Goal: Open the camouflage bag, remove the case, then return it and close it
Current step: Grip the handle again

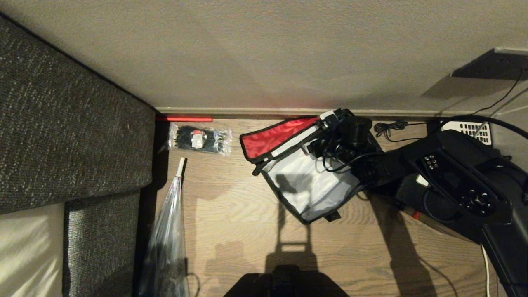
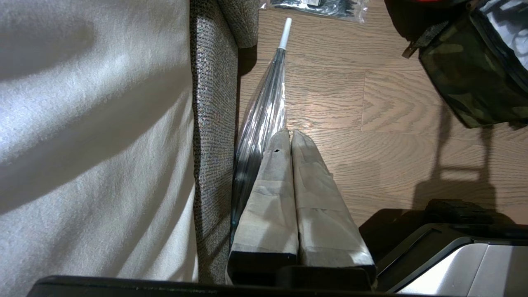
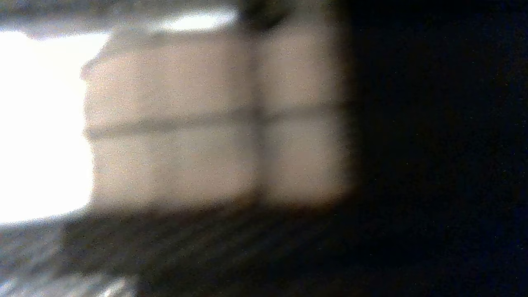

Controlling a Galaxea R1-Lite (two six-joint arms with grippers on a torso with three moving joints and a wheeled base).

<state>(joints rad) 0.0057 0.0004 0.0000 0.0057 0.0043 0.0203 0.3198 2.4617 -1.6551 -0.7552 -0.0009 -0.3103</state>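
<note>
Nearest the robot, the left end effector (image 2: 295, 144) is hanging parked by the sofa (image 1: 74, 123) with its 2 taped fingers (image 2: 268, 198) pressed together, leaving the bare wooden floor (image 1: 231, 231) as open approach room. Farther out, the camouflage bag (image 1: 305, 181) is lying on that floor with its red-lined lid (image 1: 276, 136) thrown back toward the wall (image 1: 264, 53), so its pale interior is facing up, apparently to let the case go in or out. The right end effector (image 1: 330, 123) is reaching over the bag's far rim, fingers spread and seemingly empty; the case itself is not clearly identifiable, and the wall and black device (image 1: 453, 177) are crowding that side.
</note>
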